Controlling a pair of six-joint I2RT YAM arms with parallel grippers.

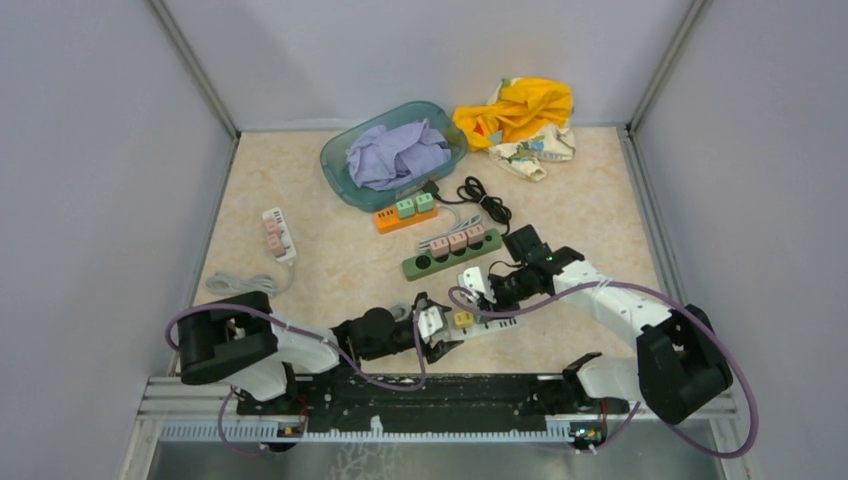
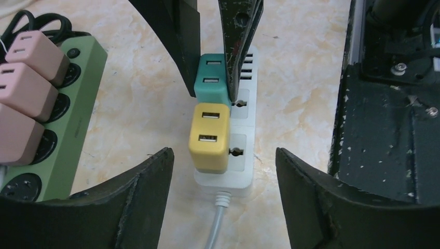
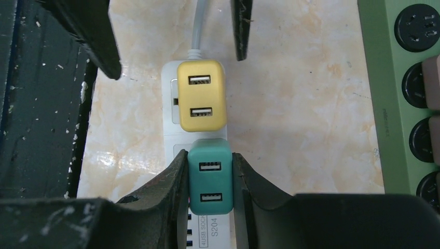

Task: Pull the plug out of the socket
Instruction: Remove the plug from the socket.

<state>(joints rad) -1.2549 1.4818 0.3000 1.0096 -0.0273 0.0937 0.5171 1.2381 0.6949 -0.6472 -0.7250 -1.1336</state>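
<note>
The socket is a white power strip (image 3: 171,78) lying flat near the table's front edge (image 1: 495,322). Two plugs sit in it: a yellow plug (image 3: 201,102) near the cord end and a teal plug (image 3: 210,179) beside it. My right gripper (image 3: 209,161) is shut on the teal plug, one finger pressed on each side. From the left wrist view those fingers (image 2: 189,46) clamp the teal plug (image 2: 211,78) from above. My left gripper (image 2: 223,155) is open, its fingers standing either side of the strip's cord end (image 2: 241,171) without touching it, close to the yellow plug (image 2: 208,136).
A green strip with pink plugs (image 1: 452,255) lies just behind. Farther back are an orange strip (image 1: 405,214), a teal basket of purple cloth (image 1: 395,155) and yellow cloth (image 1: 520,120). Another white strip (image 1: 278,235) lies left. The black base rail (image 2: 394,129) borders the socket.
</note>
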